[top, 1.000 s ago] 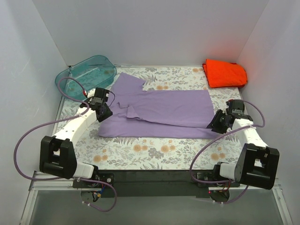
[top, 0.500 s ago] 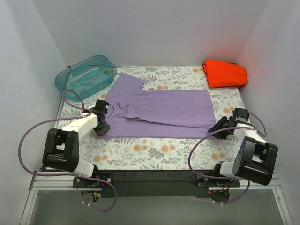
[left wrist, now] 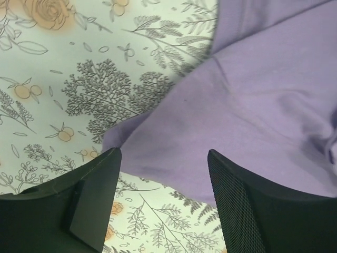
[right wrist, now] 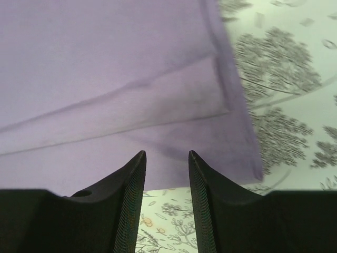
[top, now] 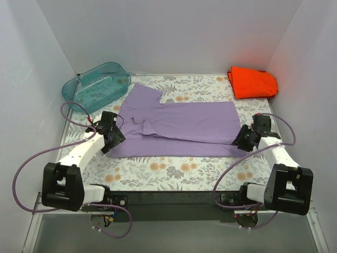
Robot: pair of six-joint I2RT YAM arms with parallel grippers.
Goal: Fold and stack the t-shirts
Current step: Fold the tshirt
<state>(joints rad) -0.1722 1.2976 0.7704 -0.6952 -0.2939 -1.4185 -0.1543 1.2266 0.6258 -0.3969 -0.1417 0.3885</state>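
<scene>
Masking side edges of purple shirt [top: 184,124]: left hand [top: 117,139], right hand [top: 241,141].

The top camera looks down from above and behind the arms onto the whole table [top: 174,171]. The wrist cameras sit just behind the left gripper [left wrist: 162,158] and the right gripper [right wrist: 166,155] and look forward between the jaws, very near the cloth. All views share the lavender t-shirt [top: 184,124], with one near corner ahead of each gripper.
</scene>
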